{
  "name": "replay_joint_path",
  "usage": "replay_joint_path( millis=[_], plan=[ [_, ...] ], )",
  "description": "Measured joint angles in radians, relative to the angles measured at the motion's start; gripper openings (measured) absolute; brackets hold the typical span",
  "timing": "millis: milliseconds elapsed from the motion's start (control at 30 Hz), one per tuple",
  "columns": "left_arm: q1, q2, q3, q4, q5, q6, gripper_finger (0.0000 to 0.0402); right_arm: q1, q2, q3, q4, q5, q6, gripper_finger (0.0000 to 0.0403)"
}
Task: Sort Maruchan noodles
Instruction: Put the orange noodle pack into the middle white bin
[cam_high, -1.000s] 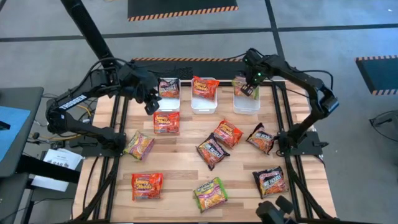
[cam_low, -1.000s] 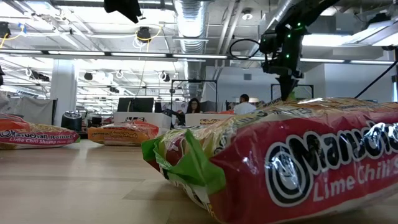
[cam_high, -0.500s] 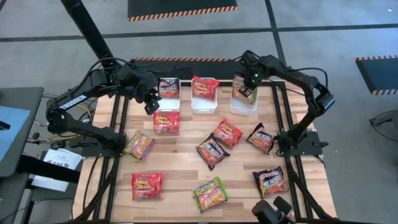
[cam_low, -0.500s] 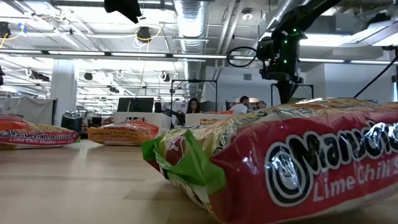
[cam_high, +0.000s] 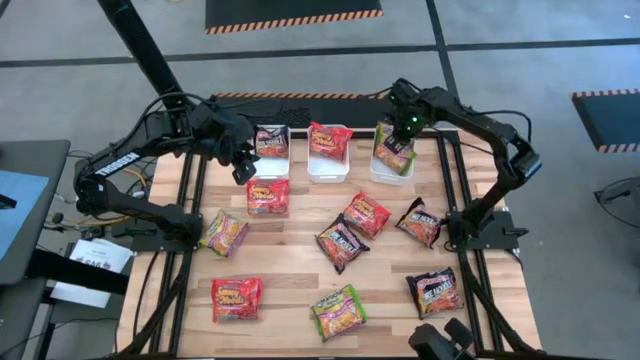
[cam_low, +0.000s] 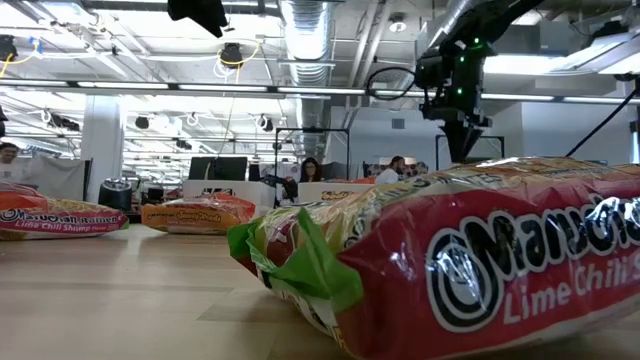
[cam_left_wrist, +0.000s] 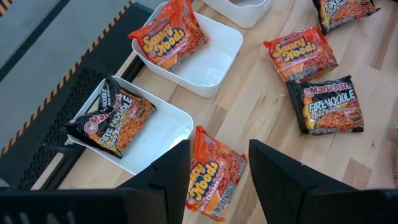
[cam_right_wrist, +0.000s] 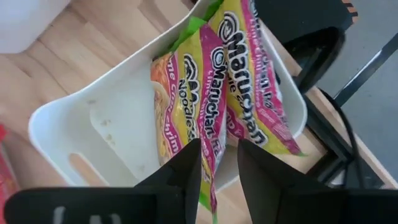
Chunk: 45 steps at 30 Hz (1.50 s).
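Around the middle white bin (cam_high: 328, 165), bare wood lies open just in front of it. A red packet (cam_high: 268, 196) blocks its front-left; further forward, scattered packets (cam_high: 342, 243) leave wide gaps between many of them.

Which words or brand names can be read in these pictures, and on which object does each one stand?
"Maruchan" and "Lime Chili": big red packet nearest the low camera.
"Lime Chili Shrimp": packet at the table's left edge, low view.
"Saucy Noods": orange packet in the middle bin, left wrist view.
"Maruchan FIRE NOODLE": black packet on the wood.
"Maruchan": green packets in the right bin, under the right gripper.
Smaller print is too blurred to read.
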Motion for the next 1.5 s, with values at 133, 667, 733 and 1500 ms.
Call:
replay_joint_path(
  millis=[133,667,733,1500],
  plan=[
    [0.000,0.000,0.000,0.000,0.000,0.000,0.0150,0.020,-0.031,0.066,-0.021,-0.001,0.009,0.0128],
    [0.000,0.018,0.000,-0.202,0.004,-0.042,0.0172,0.132,-0.073,0.156,-0.080,-0.003,0.007,0.0168],
    [0.000,0.024,-0.001,-0.234,0.009,-0.074,0.0181,0.144,-0.073,0.156,-0.081,-0.003,0.007,0.0180],
    [-0.338,0.031,-0.094,-0.289,0.251,-0.266,0.0187,0.295,-0.072,0.156,-0.362,-0.016,0.221,0.0210]
  ],
)
